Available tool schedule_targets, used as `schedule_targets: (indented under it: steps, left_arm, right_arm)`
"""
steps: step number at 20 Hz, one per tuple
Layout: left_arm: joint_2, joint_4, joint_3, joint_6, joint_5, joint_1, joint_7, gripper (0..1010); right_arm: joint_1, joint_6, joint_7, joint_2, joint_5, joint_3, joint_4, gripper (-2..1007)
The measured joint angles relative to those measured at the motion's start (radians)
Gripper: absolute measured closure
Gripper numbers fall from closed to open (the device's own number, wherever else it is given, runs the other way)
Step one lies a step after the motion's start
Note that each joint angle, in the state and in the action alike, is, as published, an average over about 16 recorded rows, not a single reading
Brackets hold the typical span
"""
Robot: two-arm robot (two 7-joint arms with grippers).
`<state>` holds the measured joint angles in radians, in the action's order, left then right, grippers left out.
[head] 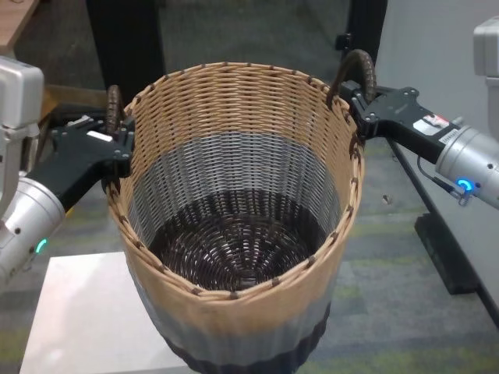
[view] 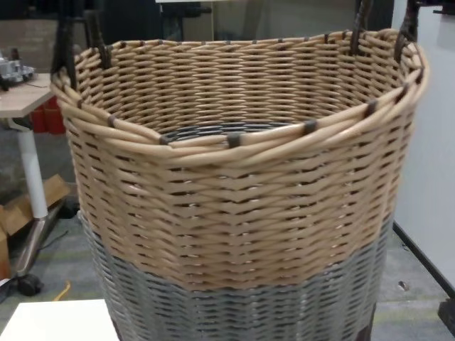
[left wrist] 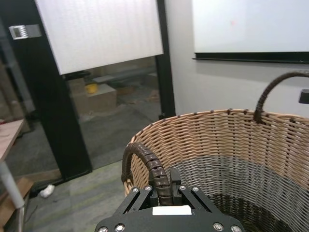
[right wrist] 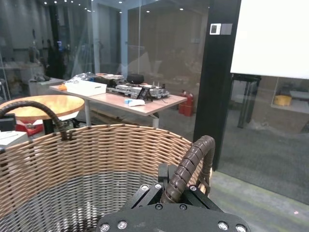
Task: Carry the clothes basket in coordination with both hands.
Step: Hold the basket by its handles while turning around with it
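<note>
The clothes basket [head: 234,179], round wicker with a tan top and grey band, hangs in the air between my arms, its base above the white table [head: 78,327]. It fills the chest view [view: 234,206]. My left gripper [head: 117,144] is shut on the dark brown left handle [head: 114,105], seen close in the left wrist view [left wrist: 154,169]. My right gripper [head: 360,105] is shut through the right handle [head: 360,70], whose wrapped loop [right wrist: 190,164] passes over the jaws in the right wrist view. The basket is empty inside.
A white table corner lies low at the left under the basket. A black post [head: 125,39] stands behind, and a white board on a dark base [head: 448,257] stands at the right. A wooden desk [view: 21,99] is off to the left.
</note>
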<state>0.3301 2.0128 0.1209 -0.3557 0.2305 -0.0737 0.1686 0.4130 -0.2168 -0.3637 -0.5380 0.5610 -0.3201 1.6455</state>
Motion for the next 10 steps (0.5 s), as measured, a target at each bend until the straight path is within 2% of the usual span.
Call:
schedule_targets:
  steps: [5, 10]
  left_arm:
    - [-0.016, -0.031, -0.022, 0.022, 0.001, 0.003, -0.003, 842]
    - [-0.031, -0.069, -0.049, 0.043, 0.001, 0.010, -0.012, 842]
  right_arm:
    - [0.026, 0.016, 0.012, 0.018, -0.045, -0.024, -0.031, 995]
    - [0.056, 0.031, 0.017, 0.047, -0.097, -0.050, -0.078, 995]
